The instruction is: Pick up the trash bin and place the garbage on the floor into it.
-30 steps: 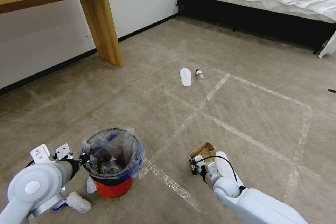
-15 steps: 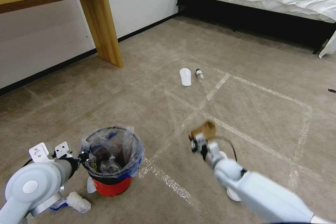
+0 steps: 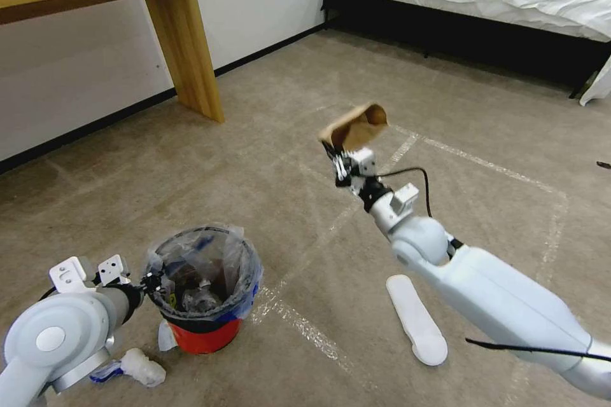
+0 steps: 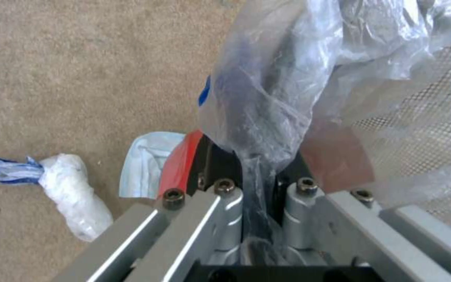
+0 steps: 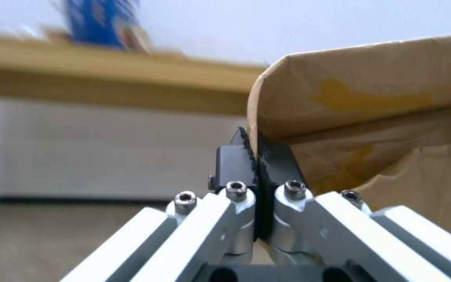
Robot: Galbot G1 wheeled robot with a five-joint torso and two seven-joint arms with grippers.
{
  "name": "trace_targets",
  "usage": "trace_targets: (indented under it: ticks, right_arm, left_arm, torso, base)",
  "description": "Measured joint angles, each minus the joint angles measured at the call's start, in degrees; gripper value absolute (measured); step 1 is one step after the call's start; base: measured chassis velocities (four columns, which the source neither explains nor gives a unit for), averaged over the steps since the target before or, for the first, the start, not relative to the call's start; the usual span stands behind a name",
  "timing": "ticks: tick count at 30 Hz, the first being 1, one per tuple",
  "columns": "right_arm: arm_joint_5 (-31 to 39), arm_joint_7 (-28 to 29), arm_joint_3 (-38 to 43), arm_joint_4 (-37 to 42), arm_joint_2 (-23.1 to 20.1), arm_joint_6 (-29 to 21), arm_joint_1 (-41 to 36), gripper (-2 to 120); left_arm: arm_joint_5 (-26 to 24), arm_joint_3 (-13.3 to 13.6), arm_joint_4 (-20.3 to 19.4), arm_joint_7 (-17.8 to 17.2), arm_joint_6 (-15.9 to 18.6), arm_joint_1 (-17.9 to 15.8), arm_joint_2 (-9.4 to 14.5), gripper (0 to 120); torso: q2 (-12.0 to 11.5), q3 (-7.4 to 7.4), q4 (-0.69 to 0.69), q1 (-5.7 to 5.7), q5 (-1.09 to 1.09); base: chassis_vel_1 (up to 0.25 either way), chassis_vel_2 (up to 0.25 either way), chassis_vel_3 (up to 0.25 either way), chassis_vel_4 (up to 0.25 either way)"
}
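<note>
High over the floor (image 3: pixel 445 108) in the head view, the right pincer (image 3: pixel 335 159) grips a brown paper bag (image 3: pixel 354 126) by its edge; the left pincer (image 3: pixel 151 284) holds the trash bin (image 3: pixel 203 296) by its rim, a white slipper (image 3: pixel 417 319) lying nearby. From the left wrist, that pincer (image 4: pixel 259 172) pinches rim and liner together. From the right wrist, the fingers (image 5: pixel 257 156) clamp the bag's (image 5: pixel 372 98) lip. Best carry it squarely above the opening before letting go. No writing is readable.
</note>
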Motion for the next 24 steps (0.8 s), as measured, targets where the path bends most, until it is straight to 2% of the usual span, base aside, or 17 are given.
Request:
trace_targets:
  ticks: [2, 3, 8, 12, 15, 24]
  right_arm:
    - [4.57, -3.77, -1.89, 1.98, 0.78, 0.78, 3.17, 0]
    - [4.57, -3.77, -1.89, 1.98, 0.78, 0.78, 3.17, 0]
    - [8.83, -11.73, -7.49, 3.51, 2.67, 1.24, 8.16, 0]
    - [9.17, -13.65, -10.49, 3.51, 4.02, 1.55, 9.82, 0]
    - [8.96, -15.26, -15.48, 2.7, 7.14, 1.63, 11.65, 0]
    - [7.21, -16.79, -20.83, -0.09, 11.45, 2.1, 12.05, 0]
  left_arm:
    - [-0.26, 0.2, 0.01, 0.2, -0.19, -0.59, 0.02, 4]
    - [-0.26, 0.2, 0.01, 0.2, -0.19, -0.59, 0.02, 4]
    - [-0.26, 0.8, 0.59, 0.6, -0.29, -1.34, -0.19, 4]
    - [-0.46, 0.8, 0.74, 0.93, -0.57, -1.69, -0.16, 4]
    - [-0.71, 0.78, 0.88, 1.24, -0.89, -2.23, -0.11, 4]
    - [-1.98, 0.72, 0.78, 1.08, -1.52, -3.42, 0.52, 4]
  torso:
    - [0.0, 0.0, -0.01, 0.0, 0.0]
    - [0.0, 0.0, -0.01, 0.0, 0.0]
    - [0.0, 0.0, -0.01, 0.0, -0.01]
    - [0.0, 0.0, 0.0, 0.0, -0.01]
    - [0.0, 0.0, -0.01, 0.0, -0.01]
    - [0.0, -0.01, 0.0, 0.0, -0.01]
  base:
    - [0.0, 0.0, 0.0, 0.0]
    - [0.0, 0.0, 0.0, 0.0]
    - [0.0, 0.0, 0.0, 0.0]
    - [0.0, 0.0, 0.0, 0.0]
    - [0.0, 0.0, 0.0, 0.0]
    - [0.0, 0.0, 0.0, 0.0]
